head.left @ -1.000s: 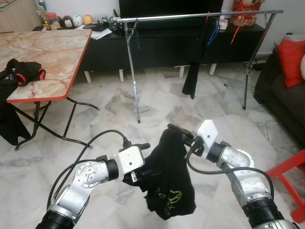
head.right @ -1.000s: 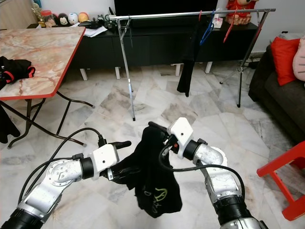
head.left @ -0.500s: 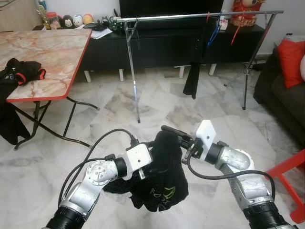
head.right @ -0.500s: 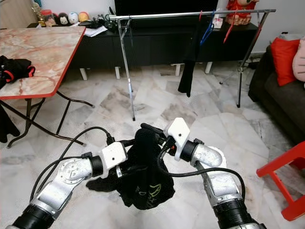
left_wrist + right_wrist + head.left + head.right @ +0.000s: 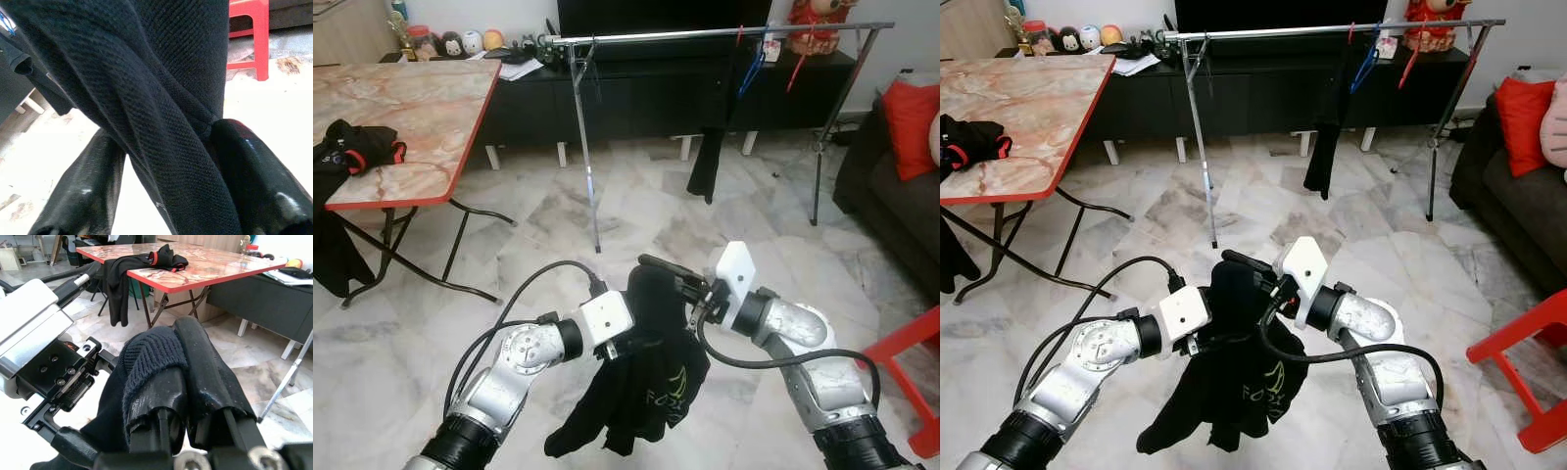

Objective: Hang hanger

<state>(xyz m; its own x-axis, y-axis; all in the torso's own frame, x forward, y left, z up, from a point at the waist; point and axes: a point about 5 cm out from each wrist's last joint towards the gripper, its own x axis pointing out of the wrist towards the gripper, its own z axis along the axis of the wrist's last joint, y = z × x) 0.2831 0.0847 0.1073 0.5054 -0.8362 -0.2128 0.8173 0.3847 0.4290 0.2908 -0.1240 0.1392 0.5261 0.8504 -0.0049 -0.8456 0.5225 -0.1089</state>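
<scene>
Black garment [image 5: 641, 392]: held in mid-air between both arms, above the marble floor [image 5: 509, 323]. Since half a second ago its lower part has dropped out of a bunch and now hangs long, pale logo facing forward; the two arms sit slightly closer together.

Left tool [image 5: 168, 161]: two black fingers [image 5: 254, 181] open wide around a twisted fold of the garment, cloth unpinched between them.

Right tool [image 5: 188, 377]: fingers close together, ribbed cloth wrapped over one of them; gripping the garment's top.

Red stool [image 5: 906, 377]: on the floor at the right, near the right arm.

Worktop [image 5: 411, 117]: marble-patterned, red-edged, left side; dark clothing [image 5: 357, 147] draped over its near edge.

Clothes rail [image 5: 715, 32]: metal, well beyond the garment, in front of a black TV cabinet [image 5: 636, 93]. Blue hanger [image 5: 754, 64] and red hanger [image 5: 798, 59] on the bar's right part; a black item [image 5: 708, 162] hangs below. Rail upright stands between the arms and the cabinet.

Sofa with red cushion [image 5: 911, 113]: far right.
</scene>
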